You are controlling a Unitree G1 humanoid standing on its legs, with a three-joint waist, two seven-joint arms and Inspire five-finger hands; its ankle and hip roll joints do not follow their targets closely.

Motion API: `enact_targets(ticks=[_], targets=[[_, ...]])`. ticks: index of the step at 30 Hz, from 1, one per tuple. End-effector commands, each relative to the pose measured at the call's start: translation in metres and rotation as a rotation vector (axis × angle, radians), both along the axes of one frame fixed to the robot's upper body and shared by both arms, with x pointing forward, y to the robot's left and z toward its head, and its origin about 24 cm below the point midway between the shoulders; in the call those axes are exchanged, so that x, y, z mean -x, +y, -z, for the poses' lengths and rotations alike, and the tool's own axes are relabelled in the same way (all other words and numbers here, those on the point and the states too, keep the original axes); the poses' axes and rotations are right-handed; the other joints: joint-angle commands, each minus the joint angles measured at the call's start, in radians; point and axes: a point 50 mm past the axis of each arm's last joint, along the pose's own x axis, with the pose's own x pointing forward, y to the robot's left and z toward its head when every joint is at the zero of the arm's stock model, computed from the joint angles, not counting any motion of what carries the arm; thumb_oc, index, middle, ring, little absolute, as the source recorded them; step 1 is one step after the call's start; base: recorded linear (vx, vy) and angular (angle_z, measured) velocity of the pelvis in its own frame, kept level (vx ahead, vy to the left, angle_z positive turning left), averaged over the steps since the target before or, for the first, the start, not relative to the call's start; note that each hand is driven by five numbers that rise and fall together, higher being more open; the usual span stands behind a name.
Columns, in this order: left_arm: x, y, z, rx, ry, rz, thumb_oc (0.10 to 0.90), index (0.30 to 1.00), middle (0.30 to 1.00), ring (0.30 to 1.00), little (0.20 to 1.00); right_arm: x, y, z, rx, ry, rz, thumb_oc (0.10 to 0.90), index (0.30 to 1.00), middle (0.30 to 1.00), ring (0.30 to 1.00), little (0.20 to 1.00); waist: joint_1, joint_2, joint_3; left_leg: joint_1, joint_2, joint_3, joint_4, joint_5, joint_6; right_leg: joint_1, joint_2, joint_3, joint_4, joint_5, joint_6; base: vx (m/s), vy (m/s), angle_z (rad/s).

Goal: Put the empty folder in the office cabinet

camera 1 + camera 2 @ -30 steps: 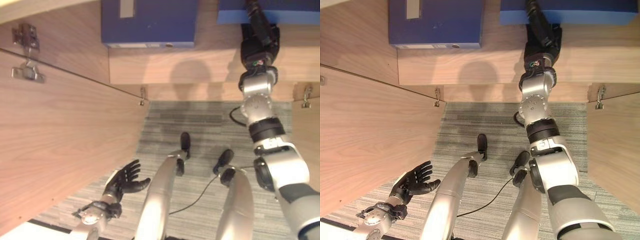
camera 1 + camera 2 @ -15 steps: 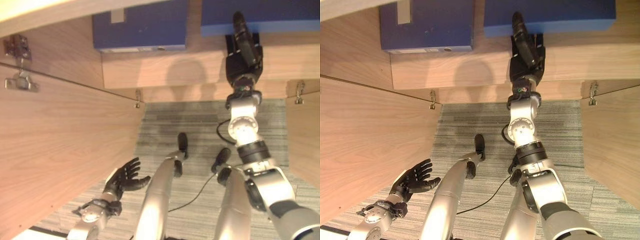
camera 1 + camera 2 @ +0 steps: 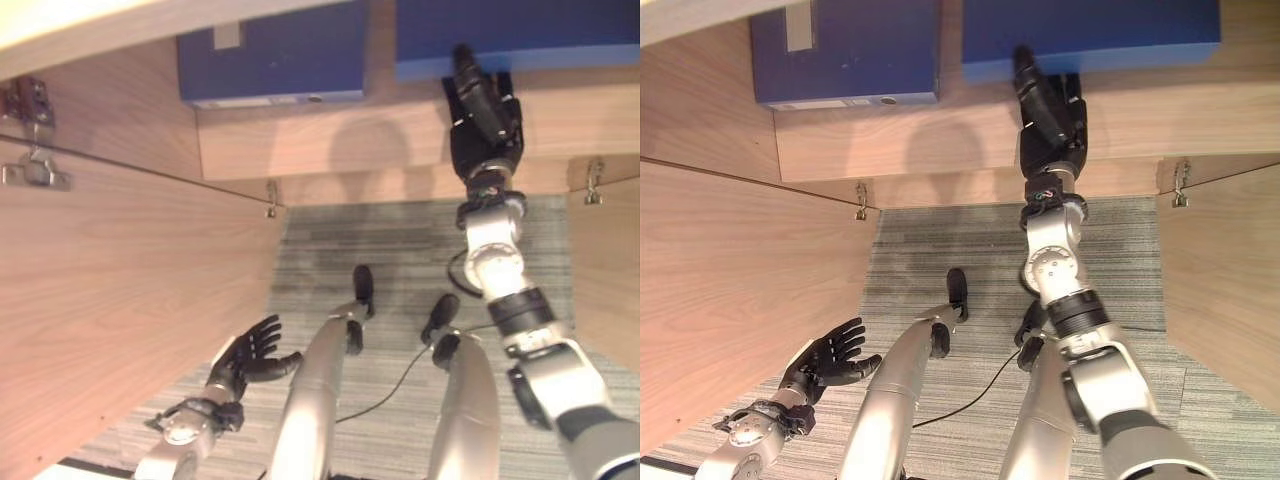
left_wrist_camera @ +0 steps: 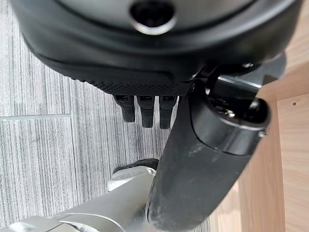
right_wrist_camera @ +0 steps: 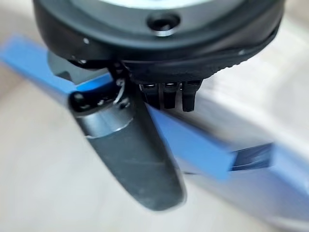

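Observation:
Two blue folders lie on the cabinet's wooden shelf. The right folder has its light-blue front edge facing me. My right hand is moving just before that edge, fingers straight, one tip overlapping the edge. The right wrist view shows the hand open, with the folder past the thumb and nothing held. The left folder is darker, with a label on its spine. My left hand hangs open low beside the left cabinet door.
The left cabinet door stands swung open, with metal hinges on its inner face. The right door is open too. Grey carpet lies below the shelf between the doors.
My right hand has drawn back from over the right folder to its front edge. The camera shifted a little. The left hand has stayed in place.

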Motion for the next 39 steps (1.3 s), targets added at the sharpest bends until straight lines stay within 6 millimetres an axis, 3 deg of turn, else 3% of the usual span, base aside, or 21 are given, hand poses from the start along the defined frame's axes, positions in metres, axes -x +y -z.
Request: enact_targets(ticks=[1,9,10,11,16,17,19,20,21,22,23,28,30,35,39], targets=[[0.027,0.023,-0.002,-0.085,0.057,0.049,0.800,0.900,0.900,0.900,0.900,-0.001,0.015,-0.045,0.266,-0.144,-0.061,0.800,0.900,0.900,0.900,0.900,0.028,-0.031,-0.054,0.039,-0.018,-0.088,-0.006,-0.162,-0.032,0.045,0.034,-0.042,-0.102,-0.015,0.022,0.00,0.000,0.00],[0.027,0.030,-0.008,-0.113,0.061,0.101,0.800,0.900,0.900,0.900,0.900,-0.019,0.014,-0.037,0.686,0.005,-0.035,0.800,0.900,0.900,0.900,0.900,0.037,-0.037,-0.050,0.044,-0.014,-0.087,-0.021,-0.151,-0.036,0.051,0.034,-0.049,-0.115,-0.006,0.022,0.00,0.000,0.00],[0.027,0.032,-0.011,-0.126,0.060,0.120,0.800,0.900,0.900,0.900,0.900,-0.024,0.008,-0.029,0.831,0.068,-0.017,0.800,0.900,0.900,0.900,0.900,0.041,-0.039,-0.047,0.045,-0.013,-0.087,-0.025,-0.147,-0.037,0.052,0.035,-0.052,-0.119,-0.004,0.022,0.00,0.000,0.00],[0.027,0.032,-0.011,-0.124,0.059,0.120,0.800,0.900,0.900,0.900,0.900,-0.024,0.008,-0.029,0.834,0.067,-0.017,0.800,0.900,0.900,0.900,0.900,0.040,-0.038,-0.046,0.045,-0.013,-0.087,-0.025,-0.147,-0.037,0.052,0.035,-0.052,-0.119,-0.004,0.022,0.00,0.000,0.00],[0.028,0.038,-0.021,-0.162,0.040,0.156,0.800,0.900,0.900,0.900,0.900,-0.029,-0.015,-0.027,1.214,0.155,0.096,0.800,0.900,0.900,0.900,0.900,0.042,-0.040,-0.041,0.054,-0.010,-0.089,-0.038,-0.138,-0.040,0.062,0.035,-0.059,-0.130,0.000,0.025,0.00,0.000,0.00],[0.028,0.038,-0.021,-0.162,0.040,0.156,0.800,0.900,0.900,0.900,0.900,-0.029,-0.015,-0.027,1.214,0.155,0.095,0.800,0.900,0.900,0.900,0.900,0.041,-0.040,-0.041,0.054,-0.011,-0.089,-0.038,-0.138,-0.040,0.062,0.035,-0.060,-0.130,0.000,0.025,0.00,0.000,0.00],[0.031,0.043,-0.020,-0.179,0.050,0.149,0.800,0.900,0.900,0.900,0.900,-0.028,-0.022,-0.029,1.502,0.170,0.161,0.800,0.900,0.900,0.900,0.900,0.038,-0.048,-0.040,0.056,-0.010,-0.089,-0.045,-0.136,-0.042,0.067,0.035,-0.062,-0.142,0.004,0.027,0.00,0.000,0.00],[0.031,0.043,-0.020,-0.177,0.049,0.148,0.800,0.900,0.900,0.900,0.900,-0.028,-0.022,-0.030,1.505,0.169,0.161,0.800,0.900,0.900,0.900,0.900,0.037,-0.046,-0.039,0.057,-0.010,-0.090,-0.046,-0.135,-0.042,0.067,0.035,-0.062,-0.143,0.004,0.027,0.00,0.000,0.00],[0.036,0.046,-0.016,-0.184,0.070,0.122,0.800,0.900,0.900,0.900,0.900,-0.024,-0.016,-0.042,1.857,0.102,0.244,0.800,0.900,0.900,0.900,0.900,0.026,-0.059,-0.037,0.059,-0.009,-0.091,-0.055,-0.133,-0.043,0.071,0.037,-0.065,-0.154,0.006,0.027,0.00,0.000,0.00],[0.036,0.046,-0.015,-0.182,0.069,0.122,0.800,0.900,0.900,0.900,0.900,-0.024,-0.016,-0.042,1.859,0.101,0.244,0.800,0.900,0.900,0.900,0.900,0.024,-0.057,-0.036,0.059,-0.009,-0.092,-0.055,-0.133,-0.043,0.071,0.037,-0.066,-0.154,0.006,0.027,0.00,0.000,0.00],[0.037,0.046,-0.016,-0.186,0.064,0.109,0.800,0.900,0.900,0.900,0.900,-0.021,-0.013,-0.049,2.032,0.063,0.303,0.800,0.900,0.900,0.900,0.900,0.017,-0.062,-0.036,0.061,-0.008,-0.093,-0.060,-0.134,-0.043,0.073,0.038,-0.069,-0.161,0.007,0.029,0.00,0.000,0.00],[0.036,0.047,-0.020,-0.194,0.041,0.106,0.800,0.900,0.900,0.900,0.900,-0.015,-0.011,-0.047,2.229,0.012,0.300,0.800,0.900,0.900,0.900,0.900,0.012,-0.064,-0.039,0.062,-0.009,-0.095,-0.067,-0.132,-0.042,0.070,0.037,-0.071,-0.160,0.008,0.032,0.01,-0.004,0.04],[0.034,0.049,-0.024,-0.218,0.029,0.134,0.800,0.900,0.900,0.900,0.900,-0.008,-0.015,-0.034,2.343,0.018,0.187,0.800,0.900,0.900,0.900,0.900,0.010,-0.067,-0.040,0.064,-0.010,-0.097,-0.071,-0.132,-0.043,0.069,0.036,-0.072,-0.159,0.007,0.033,0.00,0.000,0.00],[0.030,0.046,-0.029,-0.227,0.012,0.173,0.800,0.900,0.900,0.900,0.900,-0.002,-0.027,-0.016,2.460,0.094,0.061,0.800,0.900,0.900,0.900,0.900,0.013,-0.065,-0.039,0.067,-0.010,-0.100,-0.078,-0.129,-0.044,0.069,0.031,-0.074,-0.160,0.010,0.036,0.00,0.000,0.00],[0.027,0.043,-0.031,-0.225,-0.005,0.180,0.800,0.900,0.900,0.900,0.900,-0.001,-0.030,-0.012,2.459,0.116,0.021,0.800,0.900,0.900,0.900,0.900,0.013,-0.065,-0.036,0.069,-0.010,-0.099,-0.081,-0.128,-0.045,0.073,0.031,-0.073,-0.165,0.011,0.036,0.00,0.000,0.00]])
